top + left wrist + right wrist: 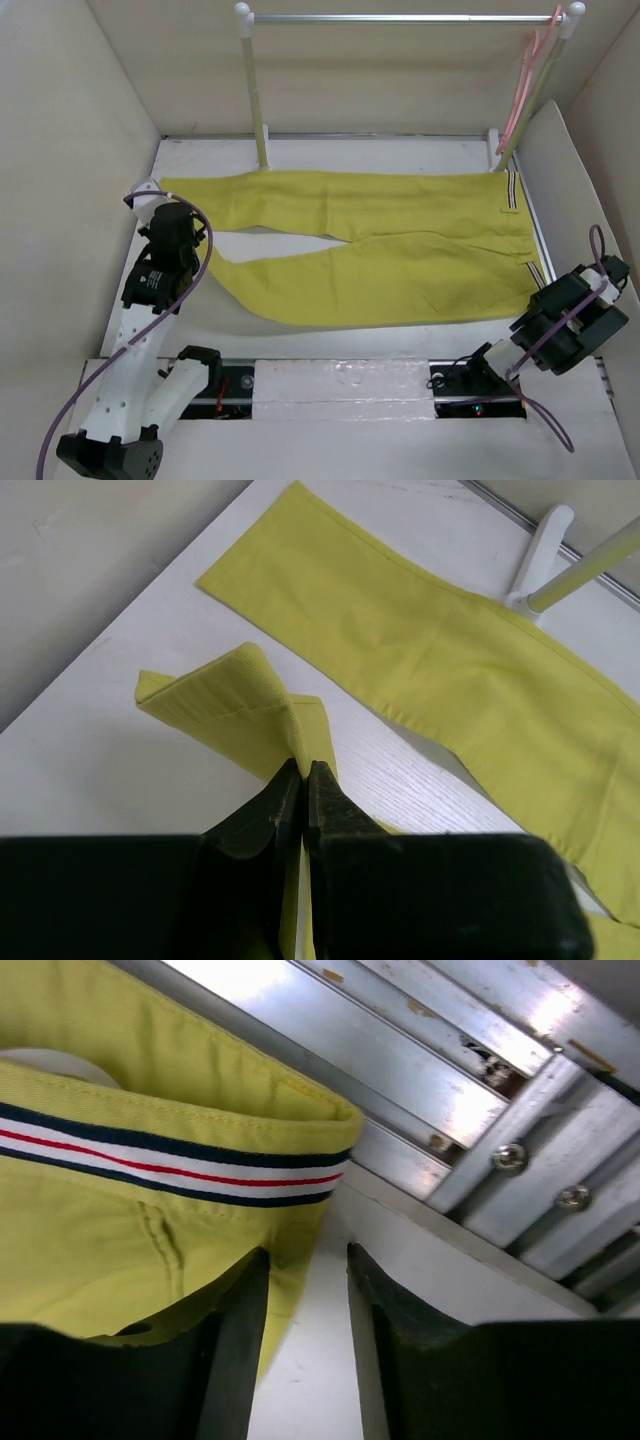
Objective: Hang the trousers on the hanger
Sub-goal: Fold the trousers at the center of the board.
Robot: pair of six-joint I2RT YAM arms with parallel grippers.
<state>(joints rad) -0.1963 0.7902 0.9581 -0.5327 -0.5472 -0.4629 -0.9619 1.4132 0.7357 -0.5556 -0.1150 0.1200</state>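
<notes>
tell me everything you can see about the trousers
The trousers are mustard-yellow woven cloth, lying flat on the white table, legs spread to the left, striped navy-white-red waistband at the right. The left hand is shut pinching one leg's hem, folding it up; the open right hand sits at the waistband corner.

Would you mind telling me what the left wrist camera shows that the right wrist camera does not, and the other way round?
Only the left wrist view shows the left gripper shut on a raised fold of the trousers, with the rack foot beyond. Only the right wrist view shows the right gripper open at the striped waistband, beside a metal rail. Both show the yellow cloth lying on the white table.
</notes>
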